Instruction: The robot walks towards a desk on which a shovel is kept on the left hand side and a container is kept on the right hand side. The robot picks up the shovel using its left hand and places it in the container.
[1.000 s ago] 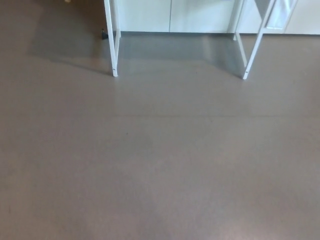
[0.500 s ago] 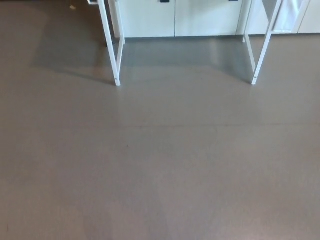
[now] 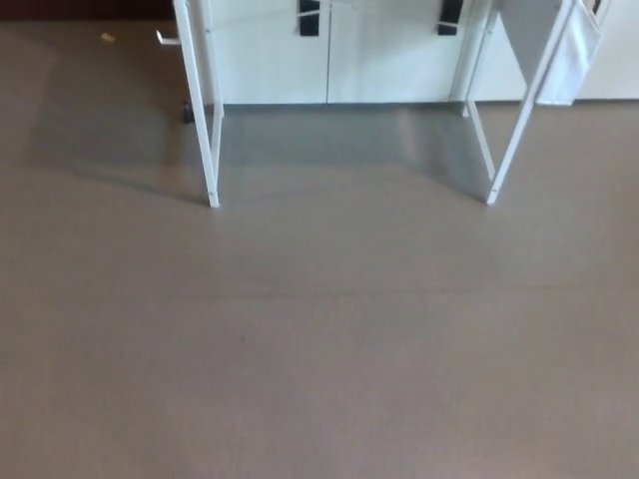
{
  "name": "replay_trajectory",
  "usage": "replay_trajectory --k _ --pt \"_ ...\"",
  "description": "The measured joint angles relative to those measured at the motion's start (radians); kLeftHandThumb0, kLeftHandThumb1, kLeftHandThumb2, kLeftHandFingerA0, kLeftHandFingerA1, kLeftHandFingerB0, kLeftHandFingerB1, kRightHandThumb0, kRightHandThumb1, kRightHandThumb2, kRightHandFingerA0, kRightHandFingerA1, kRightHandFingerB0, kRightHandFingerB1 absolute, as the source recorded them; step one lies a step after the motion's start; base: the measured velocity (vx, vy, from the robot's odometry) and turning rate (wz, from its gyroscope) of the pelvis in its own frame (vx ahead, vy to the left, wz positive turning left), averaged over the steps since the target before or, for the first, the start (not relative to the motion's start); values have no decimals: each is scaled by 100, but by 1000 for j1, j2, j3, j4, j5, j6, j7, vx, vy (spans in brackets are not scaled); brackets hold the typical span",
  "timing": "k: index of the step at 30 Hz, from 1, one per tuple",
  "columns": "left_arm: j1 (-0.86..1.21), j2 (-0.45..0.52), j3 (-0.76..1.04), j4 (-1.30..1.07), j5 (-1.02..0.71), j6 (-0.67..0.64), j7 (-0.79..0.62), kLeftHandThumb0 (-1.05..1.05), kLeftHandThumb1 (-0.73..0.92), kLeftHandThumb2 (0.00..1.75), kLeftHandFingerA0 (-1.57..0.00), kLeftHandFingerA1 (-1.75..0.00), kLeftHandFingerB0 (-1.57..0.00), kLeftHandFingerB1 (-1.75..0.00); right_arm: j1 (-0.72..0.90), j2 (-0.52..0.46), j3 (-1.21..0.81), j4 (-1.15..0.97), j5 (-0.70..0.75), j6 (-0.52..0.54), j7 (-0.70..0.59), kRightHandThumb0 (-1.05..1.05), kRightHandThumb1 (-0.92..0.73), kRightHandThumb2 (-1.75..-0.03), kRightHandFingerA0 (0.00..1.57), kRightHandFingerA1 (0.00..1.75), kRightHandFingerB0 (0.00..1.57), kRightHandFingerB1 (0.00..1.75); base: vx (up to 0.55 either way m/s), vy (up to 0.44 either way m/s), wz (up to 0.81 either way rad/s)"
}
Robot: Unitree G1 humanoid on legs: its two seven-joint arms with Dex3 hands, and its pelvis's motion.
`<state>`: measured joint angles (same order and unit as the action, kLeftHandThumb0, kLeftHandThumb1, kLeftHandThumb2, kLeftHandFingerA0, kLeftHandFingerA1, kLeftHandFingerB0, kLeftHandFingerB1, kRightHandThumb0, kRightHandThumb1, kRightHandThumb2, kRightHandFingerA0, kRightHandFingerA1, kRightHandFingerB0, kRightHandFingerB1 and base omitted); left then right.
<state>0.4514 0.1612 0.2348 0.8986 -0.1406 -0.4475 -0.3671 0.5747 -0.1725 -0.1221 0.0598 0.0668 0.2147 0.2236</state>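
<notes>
The task is at its very beginning, as I judge it; the head view shows mostly bare brown floor (image 3: 319, 349), and only the lower part of the desk is visible at the top of the picture. Two white desk legs stand on the floor, the left leg (image 3: 205, 120) and the right leg (image 3: 514, 125); behind them there are white cabinet doors (image 3: 329, 60) with dark handles, and a pale sheet (image 3: 569, 50) hangs near the right leg. The top of the desk is outside the picture; so the shovel and the container, which should lie on it, cannot be seen, and I cannot say where exactly they are. Everything is left to do: to reach the desk, to take the shovel with the left hand, to put it in the container. Neither hand of the robot shows in the picture; whether the fingers are spread or pressed together, I cannot tell; nothing suggests that they hold anything.
</notes>
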Motion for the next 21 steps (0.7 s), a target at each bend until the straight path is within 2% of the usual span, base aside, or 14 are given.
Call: replay_trajectory --k 6,12,16,21 --pt "3 -5 -9 -12 3 -8 1 -35 57 65 -30 -36 -29 -35 -13 -5 1 4 -7 6 -2 -22 -50 -54 58 66 38 52 345 -30 15" --pt "3 -6 -10 0 3 -10 -2 -37 56 66 -29 -36 -28 -36 -22 -12 3 21 -19 5 -6 -23 -51 -55 55 61 40 50 268 -25 -4" --pt "3 -5 -10 14 5 -10 4 -36 56 65 -29 -35 -27 -35 -2 -17 6 -3 -22 8 -7 -23 -49 -55 56 65 38 51 217 119 -16" --pt "-3 3 -8 26 9 -21 9 -41 55 67 -27 -36 -26 -35 7 -3 10 -36 -21 17 -7 -22 -50 -55 56 64 38 51 426 188 -15"
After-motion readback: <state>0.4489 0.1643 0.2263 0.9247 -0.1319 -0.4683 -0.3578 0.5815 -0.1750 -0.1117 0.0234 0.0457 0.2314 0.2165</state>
